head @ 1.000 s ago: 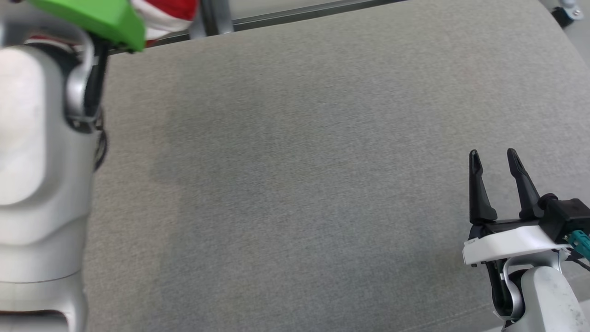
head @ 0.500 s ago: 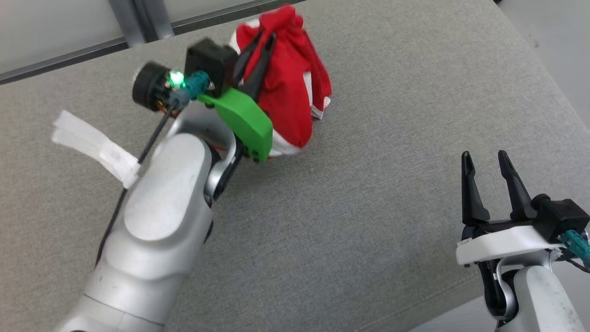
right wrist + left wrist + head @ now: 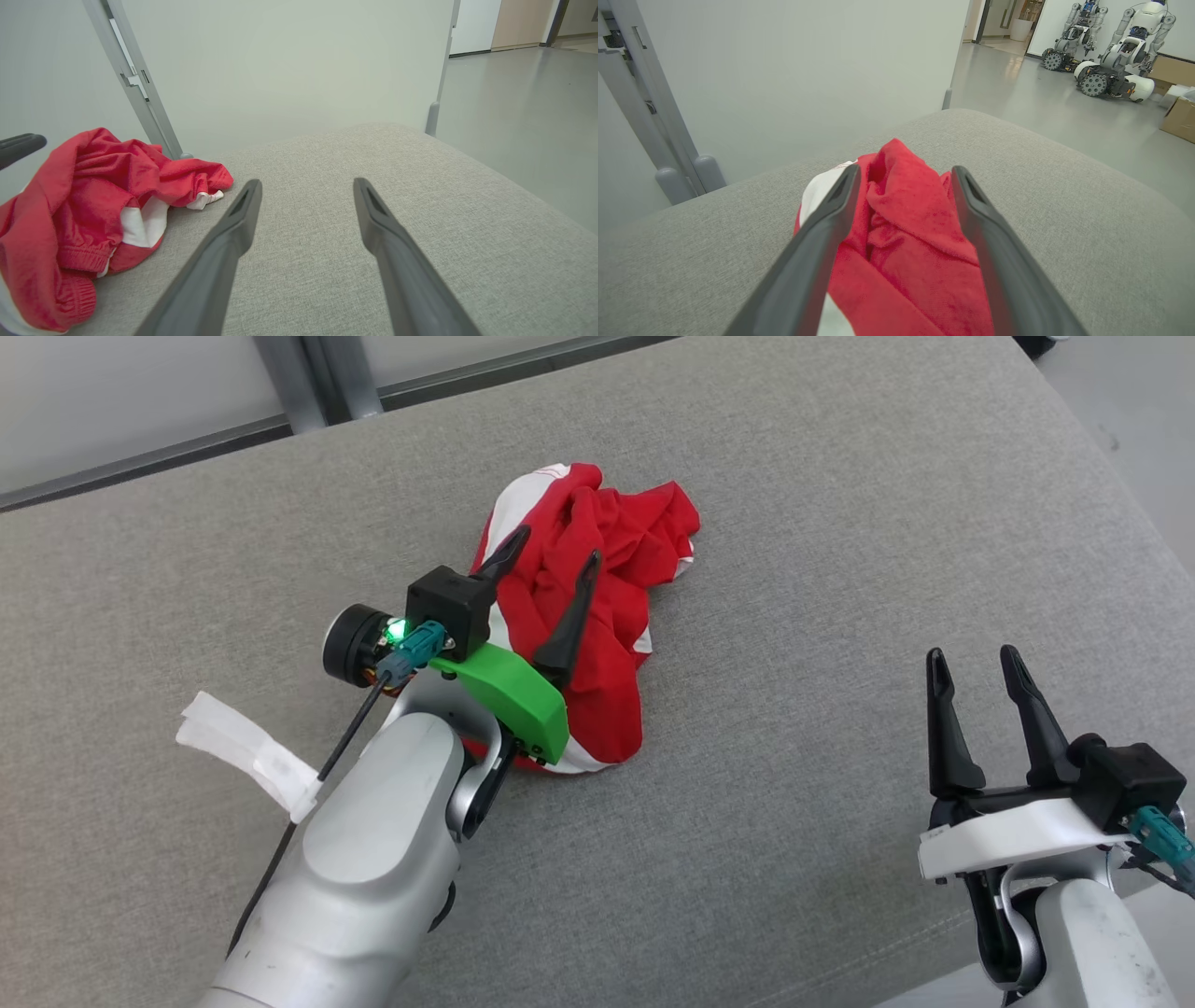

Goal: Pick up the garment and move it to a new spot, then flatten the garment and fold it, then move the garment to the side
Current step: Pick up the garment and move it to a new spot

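Garment (image 3: 607,616) crumpled, red/white, mid grey surface (image 3: 840,523). Left pincer (image 3: 558,545) spread open over it, cloth between fingers, not clamped. Right pincer (image 3: 971,653) open, well apart from garment. Left wrist view adds parked robots (image 3: 1111,60), cardboard box (image 3: 1178,119).

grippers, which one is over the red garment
The left gripper: open, the crumpled red garment lies between its jaws. The right gripper, also open, hangs over bare grey cushion, apart from it.
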You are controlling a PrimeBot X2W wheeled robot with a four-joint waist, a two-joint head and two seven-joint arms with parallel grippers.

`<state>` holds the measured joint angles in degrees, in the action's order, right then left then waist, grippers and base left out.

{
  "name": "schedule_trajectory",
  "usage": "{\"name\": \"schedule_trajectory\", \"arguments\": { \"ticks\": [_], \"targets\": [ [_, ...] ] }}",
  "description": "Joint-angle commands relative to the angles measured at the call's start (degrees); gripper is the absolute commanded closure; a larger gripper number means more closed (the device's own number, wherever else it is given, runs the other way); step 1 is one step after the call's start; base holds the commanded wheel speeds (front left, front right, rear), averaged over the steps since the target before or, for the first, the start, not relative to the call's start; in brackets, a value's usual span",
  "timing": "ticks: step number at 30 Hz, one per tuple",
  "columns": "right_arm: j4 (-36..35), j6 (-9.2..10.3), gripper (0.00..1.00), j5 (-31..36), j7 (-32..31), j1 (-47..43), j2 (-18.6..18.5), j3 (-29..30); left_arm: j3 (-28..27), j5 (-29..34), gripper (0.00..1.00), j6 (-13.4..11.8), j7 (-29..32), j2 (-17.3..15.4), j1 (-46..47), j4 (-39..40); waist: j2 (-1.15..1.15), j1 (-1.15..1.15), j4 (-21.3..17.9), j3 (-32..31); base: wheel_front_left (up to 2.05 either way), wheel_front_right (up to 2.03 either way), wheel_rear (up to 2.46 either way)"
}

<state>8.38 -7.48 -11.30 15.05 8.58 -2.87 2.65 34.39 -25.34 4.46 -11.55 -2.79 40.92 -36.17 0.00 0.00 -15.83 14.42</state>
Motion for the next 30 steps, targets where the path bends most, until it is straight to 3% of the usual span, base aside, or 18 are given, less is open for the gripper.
{"name": "schedule_trajectory", "arguments": {
  "ticks": [1, 10, 23, 30],
  "targets": [
    [0.07, -0.03, 0.00, 0.58, 0.18, -0.73, -0.02, -0.10, -0.18, -0.40, 0.00, -0.68, -1.02, -0.23, 0.51, 0.01, 0.00, 0.00, 1.94, -2.01, 0.00, 0.00, 0.00],
    [-0.46, -0.03, 0.00, 1.91, 0.19, -2.74, -0.04, -0.73, -4.59, -0.73, 0.00, -3.60, -3.69, -2.35, -4.55, 2.96, 0.00, 0.00, 7.48, -6.23, 0.00, 0.00, 0.00],
    [-1.81, -0.03, 0.00, 3.22, -1.15, -5.25, -0.06, -0.93, -16.96, 3.24, 0.00, -7.53, -3.59, -9.61, -21.03, 18.34, 0.00, 0.00, 13.73, -10.55, 0.00, 0.00, 0.00],
    [-2.88, -0.03, 0.00, 3.39, -2.11, -6.60, -0.06, -0.40, -21.70, 4.73, 0.00, -8.65, -3.60, -10.59, -28.84, 24.34, 0.00, 0.00, 16.46, -11.84, 0.00, 0.00, 0.00]
  ]
}}
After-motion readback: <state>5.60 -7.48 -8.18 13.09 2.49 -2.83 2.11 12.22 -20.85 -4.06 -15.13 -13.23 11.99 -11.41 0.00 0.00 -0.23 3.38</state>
